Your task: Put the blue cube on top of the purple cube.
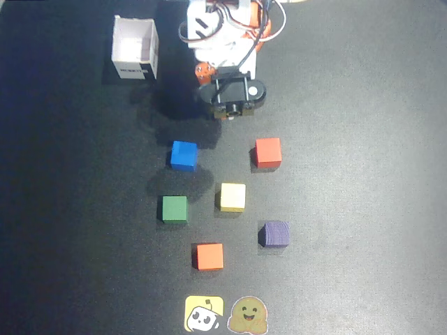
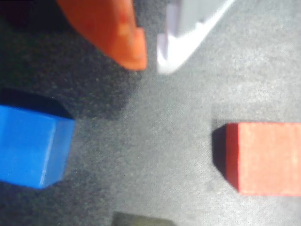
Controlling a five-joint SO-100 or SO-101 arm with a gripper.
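The blue cube (image 1: 184, 155) sits on the dark mat, left of centre; in the wrist view it (image 2: 30, 146) lies at the lower left. The purple cube (image 1: 274, 234) sits apart, lower right in the overhead view, and is out of the wrist view. My gripper (image 1: 225, 116) hangs above the mat just behind the cubes, between the blue cube and a red cube (image 1: 268, 152). In the wrist view the gripper (image 2: 151, 63) has its orange and white fingertips nearly together with nothing between them. It touches no cube.
A yellow cube (image 1: 232, 197), a green cube (image 1: 174, 209) and an orange cube (image 1: 209, 256) lie among them. A white open box (image 1: 135, 49) stands at the back left. Two stickers (image 1: 204, 314) lie at the front edge. The red cube (image 2: 265, 157) shows at the wrist view's right.
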